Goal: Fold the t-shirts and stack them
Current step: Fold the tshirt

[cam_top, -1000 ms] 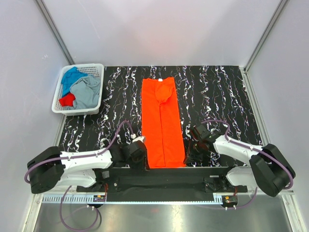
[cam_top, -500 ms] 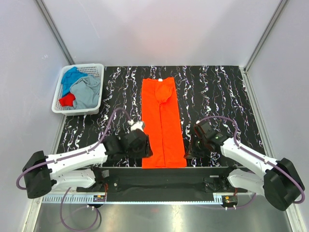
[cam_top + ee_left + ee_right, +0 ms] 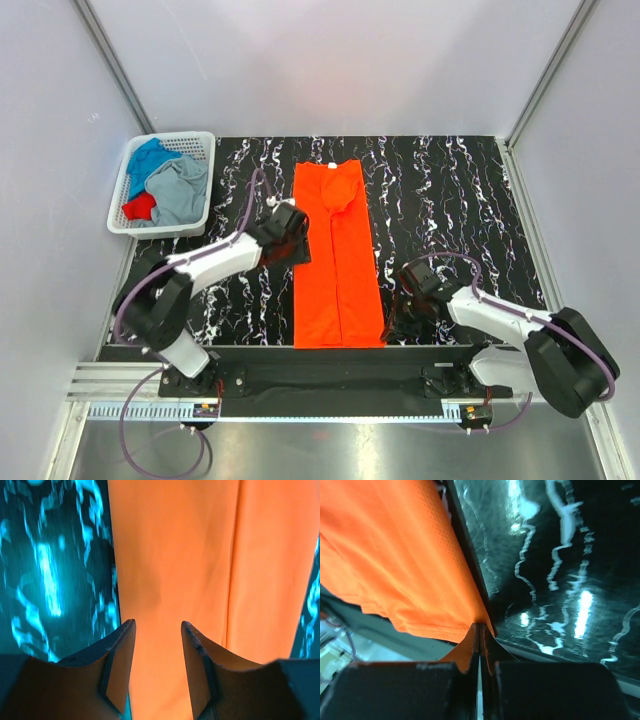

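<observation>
The orange t-shirt [image 3: 335, 260] lies on the table as a long narrow strip, its white neck label [image 3: 331, 164] at the far end. My left gripper [image 3: 298, 243] hovers open over the strip's left edge, past the middle; in the left wrist view its jaws [image 3: 157, 625] stand apart above flat orange cloth [image 3: 200, 555] with nothing between them. My right gripper [image 3: 392, 320] is at the strip's near right corner, shut on the hem [image 3: 481, 627] of the orange cloth [image 3: 395, 555]. Blue [image 3: 150, 157], grey [image 3: 180, 190] and red [image 3: 140, 207] t-shirts sit crumpled in a basket.
The white lattice basket [image 3: 185, 137] stands at the table's far left corner. The black marbled tabletop [image 3: 450, 200] shows on both sides of the strip. Grey walls and metal posts enclose the table. The arms' black base rail [image 3: 330, 375] runs along the near edge.
My left arm has swung from the strip's near left corner forward along its left edge. The right gripper has stayed at the near right corner, shut.
</observation>
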